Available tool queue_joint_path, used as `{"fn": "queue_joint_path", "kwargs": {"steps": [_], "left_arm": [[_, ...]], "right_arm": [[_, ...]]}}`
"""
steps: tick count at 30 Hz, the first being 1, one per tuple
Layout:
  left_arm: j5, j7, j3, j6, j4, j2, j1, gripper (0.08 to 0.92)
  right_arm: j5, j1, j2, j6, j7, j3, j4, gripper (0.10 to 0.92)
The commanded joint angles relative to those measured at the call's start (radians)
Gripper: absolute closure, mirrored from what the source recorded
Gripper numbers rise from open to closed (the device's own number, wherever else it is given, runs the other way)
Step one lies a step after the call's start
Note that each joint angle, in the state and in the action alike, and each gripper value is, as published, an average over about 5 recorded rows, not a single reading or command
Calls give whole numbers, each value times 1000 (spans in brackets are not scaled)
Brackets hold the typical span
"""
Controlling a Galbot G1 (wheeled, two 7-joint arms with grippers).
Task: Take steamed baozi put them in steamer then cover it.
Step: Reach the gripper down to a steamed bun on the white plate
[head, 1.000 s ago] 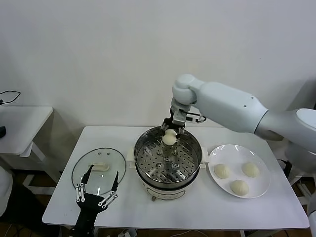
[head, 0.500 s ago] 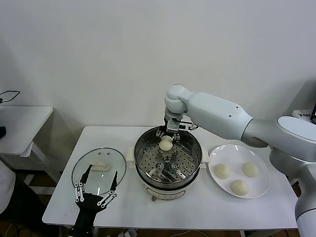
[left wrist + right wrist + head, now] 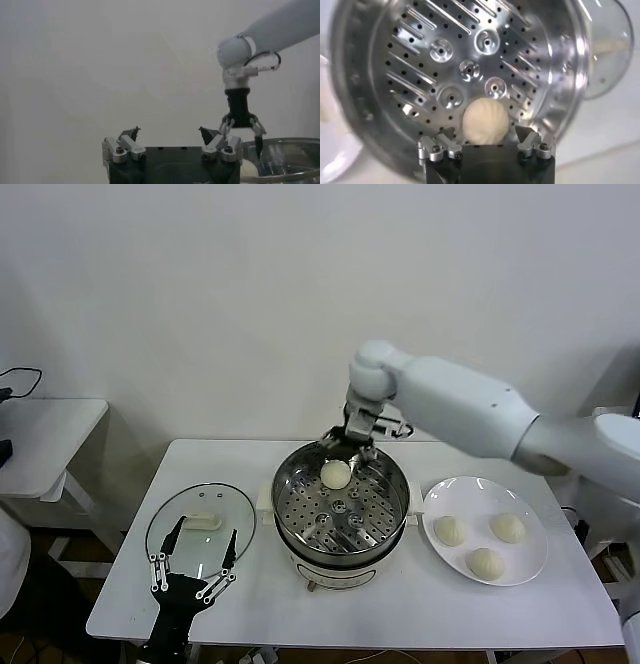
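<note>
Now that its fingers have spread, the right gripper (image 3: 350,440) has dropped one baozi (image 3: 335,474) into the steamer (image 3: 340,509); three remain.

The steamer (image 3: 340,509) is shiny polished metal with a perforated tray that mirrors light, set on a smooth white plastic-looking base. The baozi (image 3: 336,474) inside has a matt, softly ridged dough surface. The cover (image 3: 200,529) is clear glass with a metal rim. The plate (image 3: 520,569) looks glossy white; the table (image 3: 420,609) is smooth matt white.
</note>
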Motion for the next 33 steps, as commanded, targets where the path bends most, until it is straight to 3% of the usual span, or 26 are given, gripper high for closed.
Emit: {"fn": "queue_joint_path", "kwargs": {"steps": [1,13,33], "left_arm": [[0,1,6,-1,3,3,-3,177],[0,0,19,-1,5,11,-16,177],[6,0,16,-4,22,0,-10,177]], "right_arm": [[335,183,-191,-377,-103,-93,-6,203],[383,22,-418,-456,100,-293,-6,203],[270,-288,-387,-462,204,-140,-47,203]]}}
